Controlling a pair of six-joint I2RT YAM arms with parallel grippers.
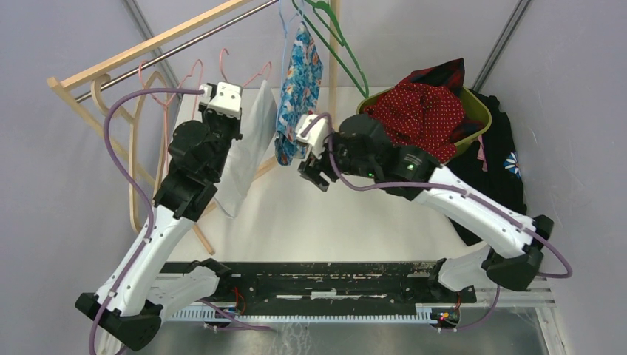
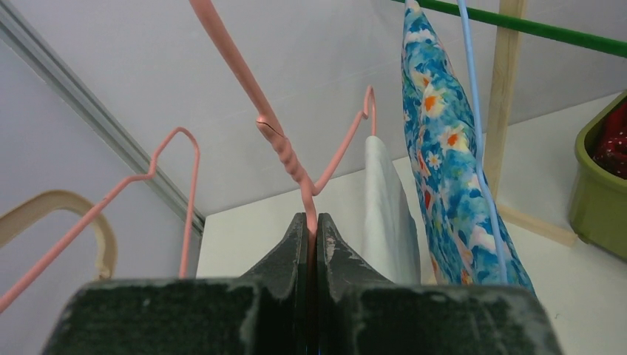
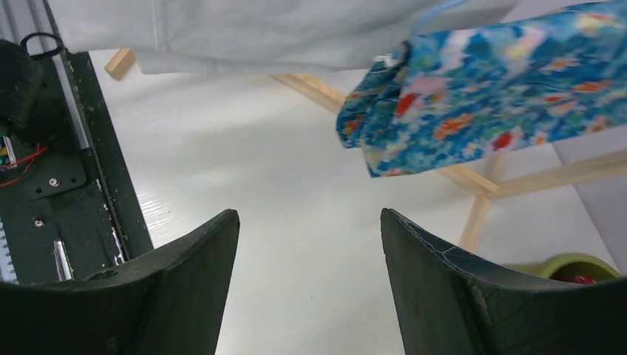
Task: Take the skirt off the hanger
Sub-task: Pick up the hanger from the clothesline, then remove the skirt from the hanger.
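Observation:
A pale white skirt (image 1: 248, 148) hangs from a pink wire hanger (image 2: 285, 151) in front of the left arm. My left gripper (image 2: 311, 218) is shut on that hanger's twisted neck, and in the top view the left gripper (image 1: 209, 90) sits just left of the skirt's top. The skirt (image 2: 384, 214) drops right of the fingers. My right gripper (image 1: 314, 176) is open and holds nothing, right of the skirt's middle. In the right wrist view the right gripper (image 3: 309, 216) faces bare tabletop, with the skirt (image 3: 244, 29) across the top edge.
A blue floral garment (image 1: 299, 81) on a light blue hanger hangs between the arms, close to the right wrist. The wooden rack (image 1: 148, 44) carries more hangers at left and a green hanger (image 1: 340, 44). A green tub (image 1: 473, 118) of red cloth and a black garment (image 1: 503, 163) lie at right.

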